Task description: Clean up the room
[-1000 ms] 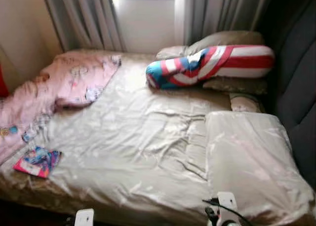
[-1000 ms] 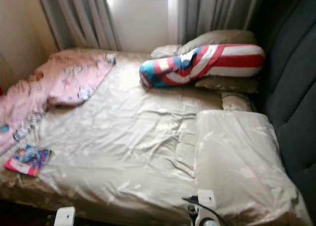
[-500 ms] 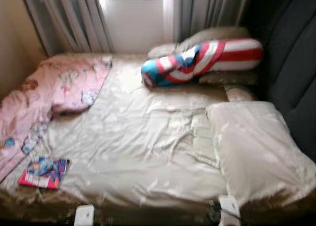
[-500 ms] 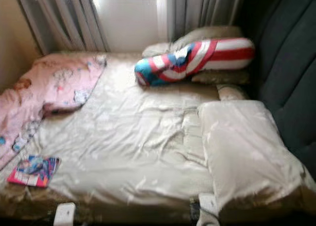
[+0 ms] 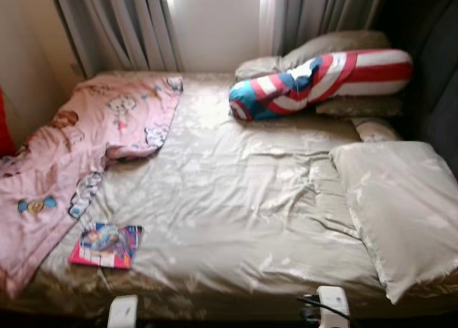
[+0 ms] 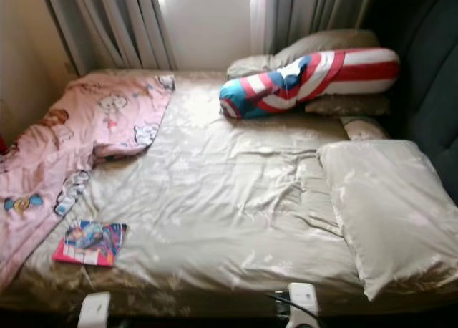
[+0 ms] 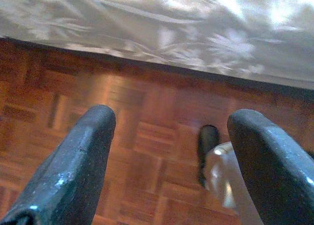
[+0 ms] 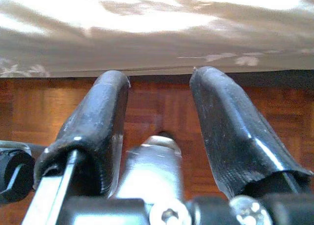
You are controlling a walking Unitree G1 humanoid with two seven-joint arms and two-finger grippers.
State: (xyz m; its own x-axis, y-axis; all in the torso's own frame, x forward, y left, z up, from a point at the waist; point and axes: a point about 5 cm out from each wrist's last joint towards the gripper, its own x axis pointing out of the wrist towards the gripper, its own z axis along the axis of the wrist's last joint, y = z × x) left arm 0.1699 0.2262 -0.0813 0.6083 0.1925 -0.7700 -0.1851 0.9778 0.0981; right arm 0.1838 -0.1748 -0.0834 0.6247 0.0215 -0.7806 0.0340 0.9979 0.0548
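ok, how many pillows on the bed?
4 that I can make out: a striped bolster at the head, a beige pillow behind it, another flattened under it, and a large pale pillow along the right edge. More may be hidden behind.

Bare mid-sheet (image 5: 243, 199) between blanket (image 5: 64, 163) and pillow (image 5: 401, 206).

Grey curtains (image 5: 136, 20) flank a bright window (image 5: 215, 20) above parquet floor (image 7: 147, 151).

Both head eyes look forward and down from the near edge of the bed (image 5: 236, 192) toward the far curtains (image 5: 136, 23), sharing it, while each wrist camera hangs low, facing the parquet floor (image 7: 147, 136) and bedsheet hem.
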